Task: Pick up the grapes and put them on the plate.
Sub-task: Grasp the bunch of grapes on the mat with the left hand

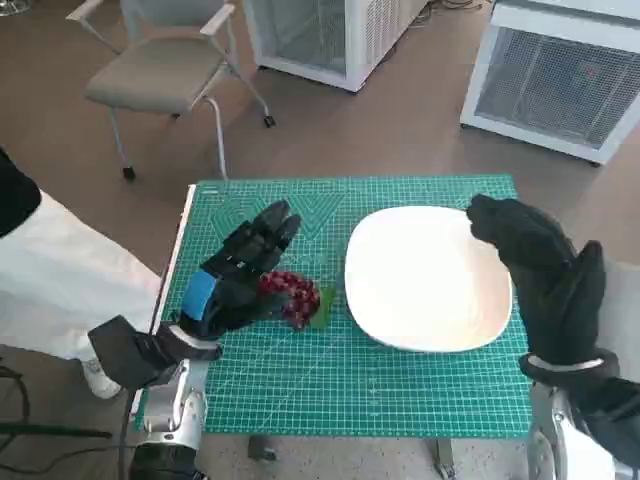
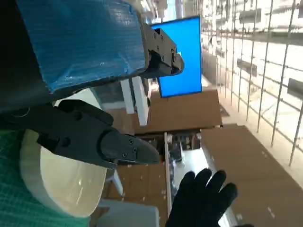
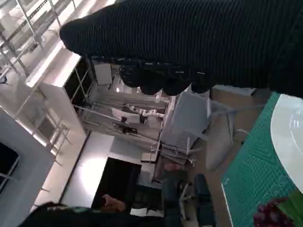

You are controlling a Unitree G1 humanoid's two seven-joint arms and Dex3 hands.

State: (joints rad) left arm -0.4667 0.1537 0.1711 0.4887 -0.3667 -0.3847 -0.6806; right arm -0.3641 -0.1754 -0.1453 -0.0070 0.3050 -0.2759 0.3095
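Left hand (image 1: 235,280) hovers well above the green mat (image 1: 400,390), near the grapes (image 1: 290,296), its fingers (image 1: 268,232) stretched past them and apart, nothing pinched as far as the head view shows. The grapes lie on the mat just left of the plate (image 1: 425,275), not yet lifted. Right hand (image 1: 545,270) hovers at the plate's far-right rim, fingers loosely extended, holding nothing — likely parked clear of the drop. Beyond the tabletop, a chair (image 1: 165,70) stands on the floor.

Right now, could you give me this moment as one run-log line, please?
left hand: near grapes | right hand: open, beside plate | plate: bare
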